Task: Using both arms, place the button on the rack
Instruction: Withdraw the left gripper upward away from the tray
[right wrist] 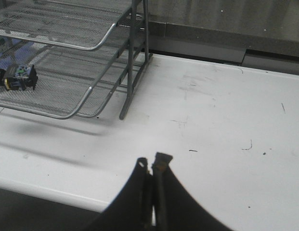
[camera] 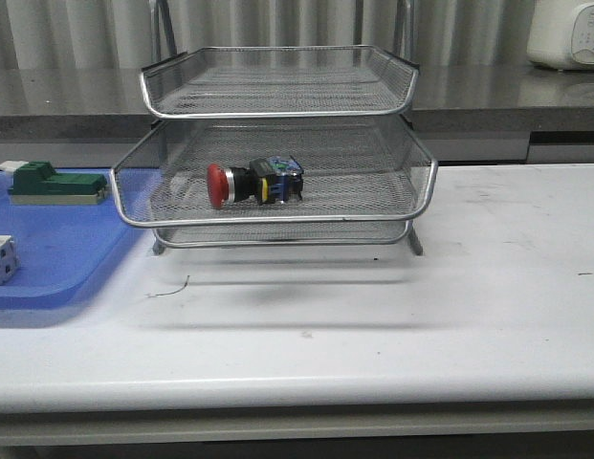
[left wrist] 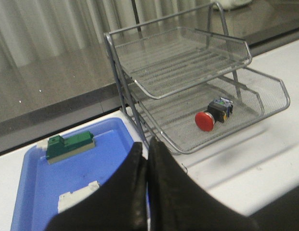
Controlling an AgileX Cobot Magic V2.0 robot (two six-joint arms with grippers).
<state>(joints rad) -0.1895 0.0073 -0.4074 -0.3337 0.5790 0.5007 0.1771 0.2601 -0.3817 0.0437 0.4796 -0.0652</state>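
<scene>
Front view: button [camera: 253,182] lies sideways on rack [camera: 277,218] middle tier. Left gripper [left wrist: 148,150] and right gripper [right wrist: 152,166] pressed together, holding nothing.

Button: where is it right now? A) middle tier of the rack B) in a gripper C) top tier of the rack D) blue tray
A: the button lies on its side on the mesh of the rack's middle tier, under the top tier, no gripper touching it.

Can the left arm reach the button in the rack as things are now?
Probably yes. The button lies on its side in the middle tier of the rack, whose front is open. The left pincer is shut and empty; the upper tier leaves limited room above.
</scene>
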